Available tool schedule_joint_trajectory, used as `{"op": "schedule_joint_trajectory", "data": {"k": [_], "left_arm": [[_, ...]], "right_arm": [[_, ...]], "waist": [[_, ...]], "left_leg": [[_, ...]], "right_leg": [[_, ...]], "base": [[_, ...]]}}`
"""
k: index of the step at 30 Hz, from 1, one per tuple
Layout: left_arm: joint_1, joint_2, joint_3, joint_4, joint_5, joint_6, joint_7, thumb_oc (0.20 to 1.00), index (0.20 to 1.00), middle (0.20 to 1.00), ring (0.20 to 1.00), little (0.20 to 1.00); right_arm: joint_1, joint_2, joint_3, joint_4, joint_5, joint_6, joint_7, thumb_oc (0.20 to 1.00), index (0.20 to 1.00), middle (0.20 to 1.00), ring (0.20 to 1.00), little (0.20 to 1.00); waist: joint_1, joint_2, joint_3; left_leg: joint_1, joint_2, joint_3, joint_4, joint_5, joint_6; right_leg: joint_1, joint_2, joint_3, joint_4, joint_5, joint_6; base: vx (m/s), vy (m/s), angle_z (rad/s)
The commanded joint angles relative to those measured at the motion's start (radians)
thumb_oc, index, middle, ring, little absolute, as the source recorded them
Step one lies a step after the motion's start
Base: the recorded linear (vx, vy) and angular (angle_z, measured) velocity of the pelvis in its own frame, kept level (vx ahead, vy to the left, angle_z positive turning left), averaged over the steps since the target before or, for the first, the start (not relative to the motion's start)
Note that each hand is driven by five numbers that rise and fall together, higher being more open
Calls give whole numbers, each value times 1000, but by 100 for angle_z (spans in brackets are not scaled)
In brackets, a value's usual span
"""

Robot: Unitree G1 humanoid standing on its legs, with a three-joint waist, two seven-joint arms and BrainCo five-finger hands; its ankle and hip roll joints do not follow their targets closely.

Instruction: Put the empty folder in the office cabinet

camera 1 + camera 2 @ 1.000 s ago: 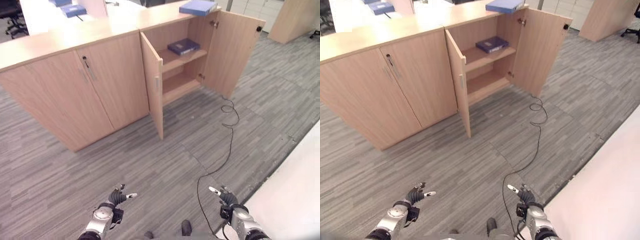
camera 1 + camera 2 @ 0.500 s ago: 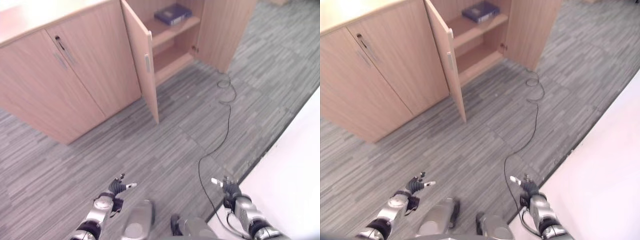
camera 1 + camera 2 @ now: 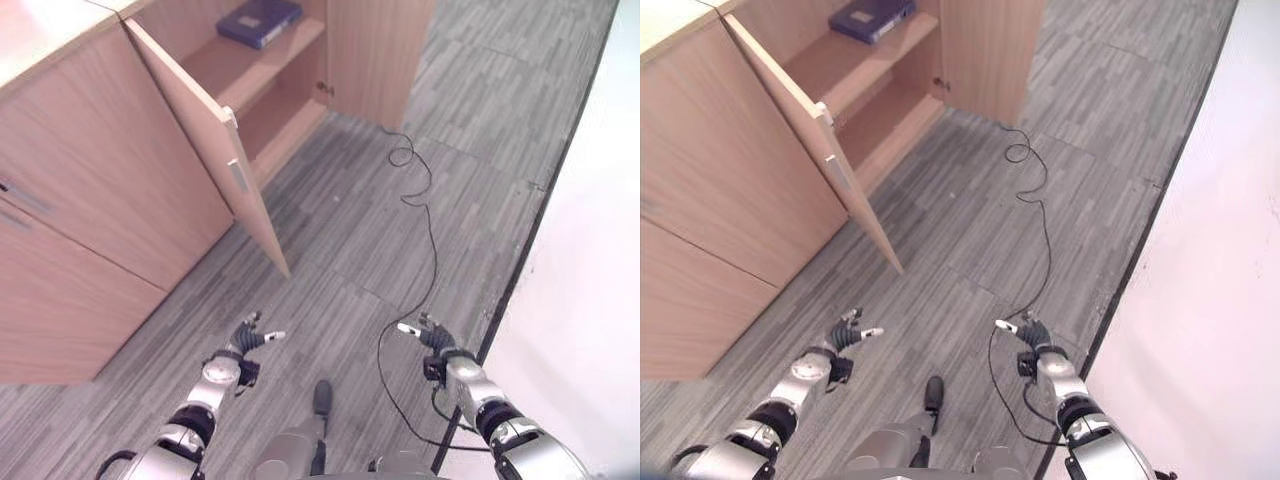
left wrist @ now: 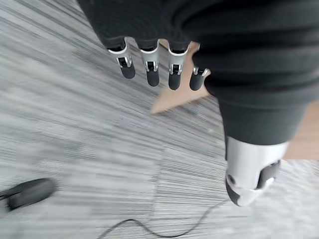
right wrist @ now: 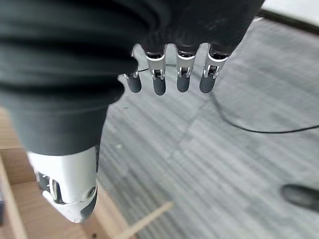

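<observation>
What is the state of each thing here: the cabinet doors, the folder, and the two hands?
Left door: open, swung out toward the floor side.
Right door: open.
Neighbouring door: closed.
Folder: lying flat on the upper shelf inside the cabinet.
Lower shelf: nothing seen on it.
Left hand: open, holding nothing, well above the floor.
Right hand: open, holding nothing, well above the floor.

folder point(image 3: 259, 21) on cabinet point(image 3: 120, 180) shelf, doors open

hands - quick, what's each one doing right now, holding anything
Left hand: open, fingers relaxed over the floor, holding nothing.
Right hand: open, fingers relaxed over the floor, holding nothing.
</observation>
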State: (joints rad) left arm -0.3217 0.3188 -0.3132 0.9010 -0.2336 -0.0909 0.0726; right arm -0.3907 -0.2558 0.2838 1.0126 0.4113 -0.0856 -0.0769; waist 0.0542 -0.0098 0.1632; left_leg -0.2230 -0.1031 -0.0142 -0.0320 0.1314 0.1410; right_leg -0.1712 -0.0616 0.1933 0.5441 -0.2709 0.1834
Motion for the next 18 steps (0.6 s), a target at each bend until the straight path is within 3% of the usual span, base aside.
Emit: {"op": "schedule_joint_trajectory", "data": {"k": [1, 3, 6, 9, 12, 13, 14, 17, 18], "left_arm": [[15, 22, 52, -8, -43, -34, 25, 1000, 1000, 1000, 1000, 1000], [6, 24, 46, -3, -54, -38, 26, 1000, 1000, 1000, 1000, 1000], [-14, 30, 38, 14, -59, -39, 25, 1000, 1000, 1000, 1000, 1000], [-44, 39, 37, 47, -74, -40, 27, 1000, 1000, 1000, 1000, 1000], [-39, 34, 36, 54, -54, -39, 17, 1000, 1000, 1000, 1000, 1000], [-30, 27, 32, 62, -49, -34, 12, 1000, 1000, 1000, 1000, 1000], [-24, 15, 21, 67, -39, -35, 13, 1000, 1000, 1000, 1000, 1000], [-15, 9, 19, 63, -36, -34, 12, 1000, 1000, 1000, 1000, 1000], [21, -12, 30, 67, -41, -33, 7, 1000, 1000, 1000, 1000, 1000]], "right_arm": [[-9, -14, 12, -76, 2, -38, -10, 1000, 1000, 1000, 1000, 1000], [-11, -15, 22, -78, -8, -41, -10, 1000, 1000, 1000, 1000, 1000], [-22, -23, 29, -76, -6, -43, -14, 1000, 1000, 1000, 1000, 1000], [-44, -33, 31, -64, 20, -45, -13, 1000, 1000, 1000, 1000, 1000], [-2, -43, -6, -69, 46, -54, -17, 1000, 1000, 1000, 1000, 1000], [15, -44, -18, -63, 55, -52, -15, 1000, 1000, 1000, 1000, 1000], [44, -54, -34, -76, 58, -53, -15, 1000, 1000, 1000, 1000, 1000], [66, -64, -43, -85, 55, -53, -14, 1000, 1000, 1000, 1000, 1000], [112, -92, -56, -90, 42, -49, -5, 1000, 1000, 1000, 1000, 1000]], "waist": [[14, 4, 43], [15, -2, 43], [-2, -4, 52], [-61, -7, 103], [-118, 4, 116], [-133, 9, 115], [-154, 14, 104], [-162, 23, 94], [-182, 55, 70]], "left_leg": [[-28, 106, 2, 44, -74, -139], [-2, 111, 7, 45, -99, -146], [33, 109, -5, 51, -139, -148], [111, 103, -67, 138, -271, -160], [196, 122, -155, 199, -383, -183], [253, 144, -185, 192, -404, -193], [297, 153, -218, 166, -409, -203], [316, 166, -227, 148, -406, -210], [347, 232, -242, 106, -365, -241]], "right_leg": [[80, -60, -80, -224, 275, 8], [77, -77, -141, -325, 242, -4], [36, -72, -171, -399, 228, -15], [-122, -97, -180, -515, 331, 0], [-229, -123, -44, -519, 378, 25], [-252, -131, -41, -490, 394, 27], [-223, -140, -24, -477, 408, 39], [-218, -137, -10, -458, 406, 40], [-230, -121, 2, -373, 375, 31]], "base": [[195, 14, -12], [171, -17, -19], [206, -37, -26], [396, -184, 23], [541, -324, 57], [654, -462, 118], [403, -290, 111], [203, -186, 102], [199, -260, 16]]}}
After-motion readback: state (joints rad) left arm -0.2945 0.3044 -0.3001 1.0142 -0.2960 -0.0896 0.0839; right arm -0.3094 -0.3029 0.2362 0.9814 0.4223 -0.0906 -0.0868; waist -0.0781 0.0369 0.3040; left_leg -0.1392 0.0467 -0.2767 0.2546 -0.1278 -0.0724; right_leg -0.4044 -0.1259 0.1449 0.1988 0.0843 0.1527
